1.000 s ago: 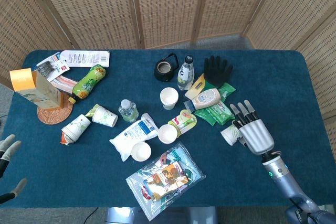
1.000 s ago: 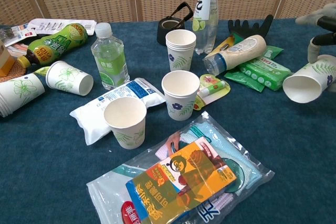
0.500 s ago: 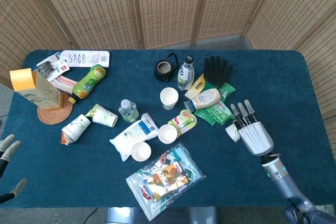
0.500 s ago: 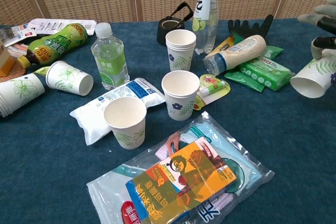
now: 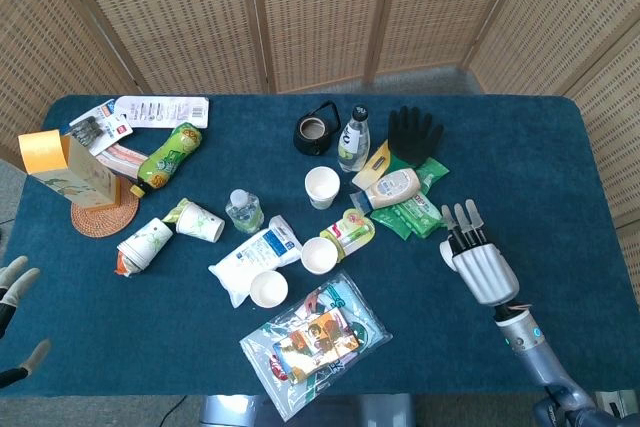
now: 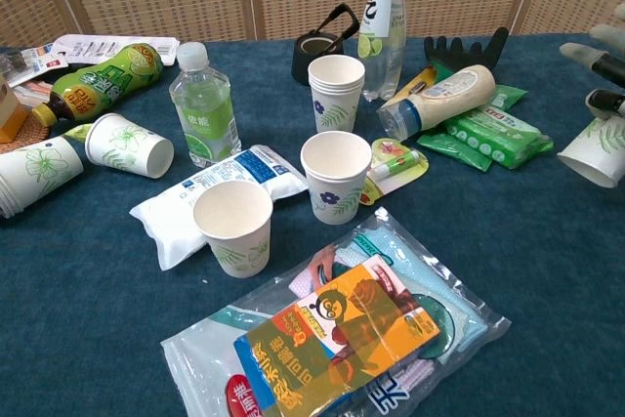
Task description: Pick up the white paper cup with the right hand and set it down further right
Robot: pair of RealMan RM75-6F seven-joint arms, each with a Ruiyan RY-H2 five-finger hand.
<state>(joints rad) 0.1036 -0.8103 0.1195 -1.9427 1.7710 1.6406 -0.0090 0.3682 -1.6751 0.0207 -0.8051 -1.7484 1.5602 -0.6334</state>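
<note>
The cup [image 6: 599, 150] sits at the far right edge of the chest view, about mid-height, gripped by the right hand [image 5: 481, 260]. Over the last second it has slid rightward: a second ago its whole rim showed well inside the frame, half a second ago it was near the edge, and now part of it is cut off by the frame. In the head view the cup was visible at the hand's left side a second ago; now the hand covers it almost entirely and has drifted slightly left and down in the frame. So the carry to the right is under way, and I judge the set-down is what remains.

The cup is tipped, not upright. Its long axis runs from upper right to lower left in the chest view, mouth toward the lower left, base up by the fingers [image 6: 604, 65]. It will need righting before it is placed, or it will land on its side. Whether it is clear of the table [image 5: 560, 167] I cannot tell.

The wipes [image 6: 493, 134] and the lotion bottle [image 6: 441, 100] lie just left of it. The left hand [image 5: 14, 282] shows at the lower left edge of the head view, fingers spread, holding nothing.
</note>
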